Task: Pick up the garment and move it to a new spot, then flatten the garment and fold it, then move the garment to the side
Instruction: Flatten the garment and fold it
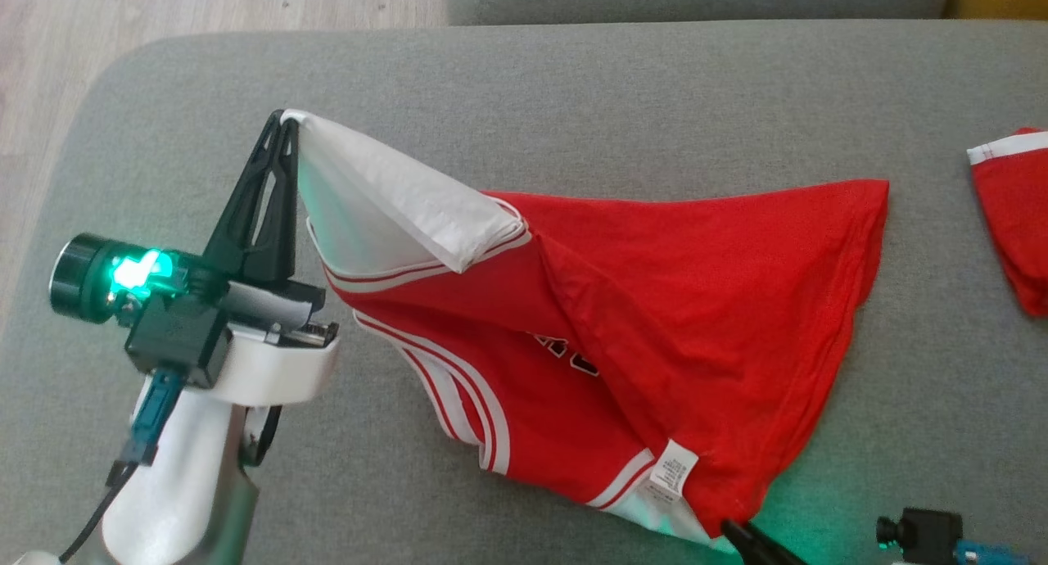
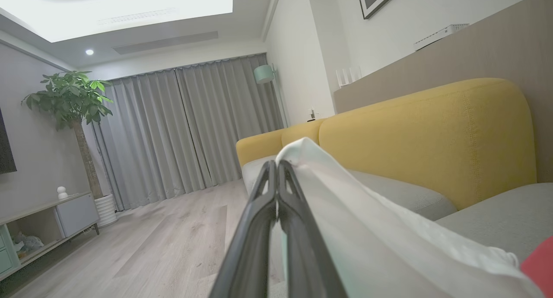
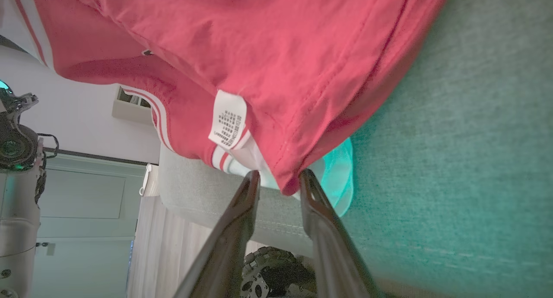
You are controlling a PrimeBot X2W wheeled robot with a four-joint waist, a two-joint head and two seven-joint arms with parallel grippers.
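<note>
Left pincer (image 1: 284, 119) pinches aloft the white sleeve (image 1: 385, 205) of the red shirt (image 1: 696, 287).
Right pincer (image 3: 281, 174), spread, straddles its hem corner (image 3: 290, 185) so we can stretch it.

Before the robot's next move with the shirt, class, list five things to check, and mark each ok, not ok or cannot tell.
1. Left gripper shut on the white sleeve: ok.
2. Right gripper straddles the garment at its hem corner, by the label: ok.
3. Right jaws clamped on that corner: not ok, a gap shows.
4. Smaller red piece lies apart from the garment: ok.
5. Garment flat on the grey cushion: not ok, bunched and lifted.
</note>
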